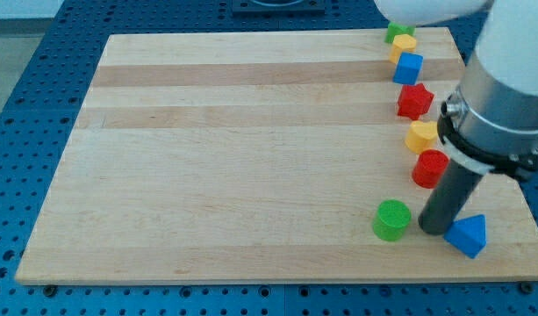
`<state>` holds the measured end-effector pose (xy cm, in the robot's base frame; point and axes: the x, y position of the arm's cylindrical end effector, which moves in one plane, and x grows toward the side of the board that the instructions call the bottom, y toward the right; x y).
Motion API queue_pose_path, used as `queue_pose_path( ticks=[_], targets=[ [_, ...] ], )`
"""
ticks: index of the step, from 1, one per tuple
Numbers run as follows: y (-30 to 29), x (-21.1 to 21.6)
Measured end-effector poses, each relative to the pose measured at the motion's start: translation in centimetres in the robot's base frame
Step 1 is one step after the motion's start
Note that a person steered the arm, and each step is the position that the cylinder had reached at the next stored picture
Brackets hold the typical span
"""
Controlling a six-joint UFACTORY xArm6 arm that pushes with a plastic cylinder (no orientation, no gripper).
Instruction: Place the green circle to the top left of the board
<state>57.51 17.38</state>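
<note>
Now resting between green circle (pixel 391 219) and blue triangle (pixel 467 234), just right of the circle: my tip (pixel 433 230); no pincer visible, state untellable.

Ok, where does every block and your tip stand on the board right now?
green circle: upright, bottom right, not yet top left
my tip: just right of it, before the blue triangle
red cylinder, yellow block, red star, blue cube, yellow hexagon, green block: along right edge
</note>
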Motion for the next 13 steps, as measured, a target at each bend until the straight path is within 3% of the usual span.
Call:
queue_pose_path(
  ticks=[1, 3, 4, 7, 8, 12, 13],
  targets=[
    [-4.0, 0.9],
    [-5.8, -10.1],
    [-7.4, -10.4],
    [-6.7, -10.8],
    [-4.3, -7.8],
    [1.0, -3.3],
    [-7.9, -3.9]
  ],
)
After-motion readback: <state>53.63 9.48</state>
